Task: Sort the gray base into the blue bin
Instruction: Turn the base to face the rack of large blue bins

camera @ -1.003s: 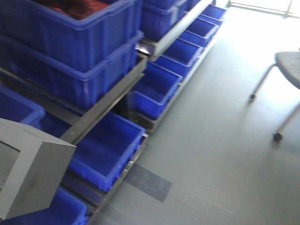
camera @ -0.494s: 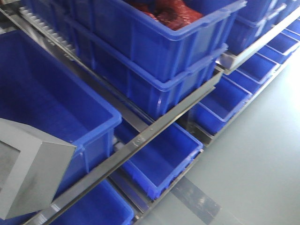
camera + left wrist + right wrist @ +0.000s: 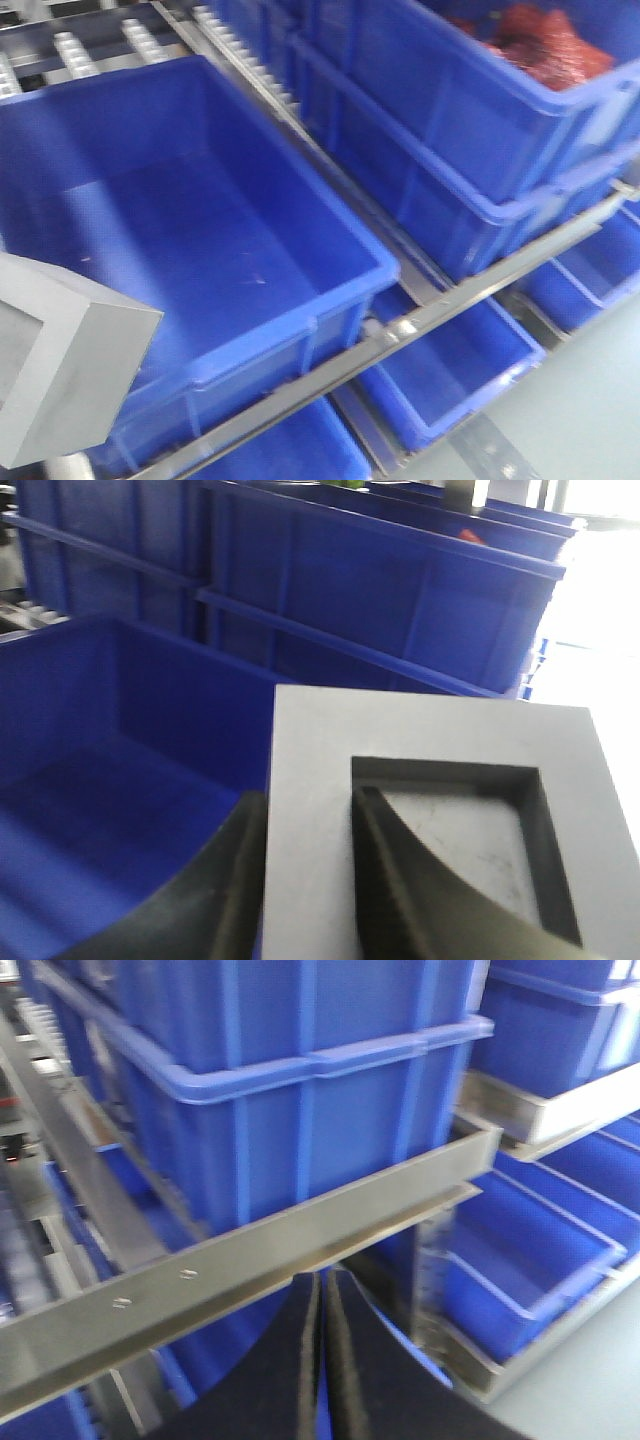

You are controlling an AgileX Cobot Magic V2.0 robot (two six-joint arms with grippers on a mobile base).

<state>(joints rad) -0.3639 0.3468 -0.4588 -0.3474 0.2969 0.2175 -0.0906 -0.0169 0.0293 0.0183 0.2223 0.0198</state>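
I carry the gray base (image 3: 430, 730) in my left gripper (image 3: 310, 798). One finger sits inside its square recess and one outside, clamped on the wall between. This keeps the block at the near edge of the empty blue bin (image 3: 300, 325), still being carried as I turn. My right gripper (image 3: 321, 1290) is empty, its fingers pressed together below a metal shelf rail (image 3: 250, 1260).

Front view looks down into the blue bin (image 3: 200, 250), shared by the close left-wrist view; right-wrist view faces shelving (image 3: 250, 1250).
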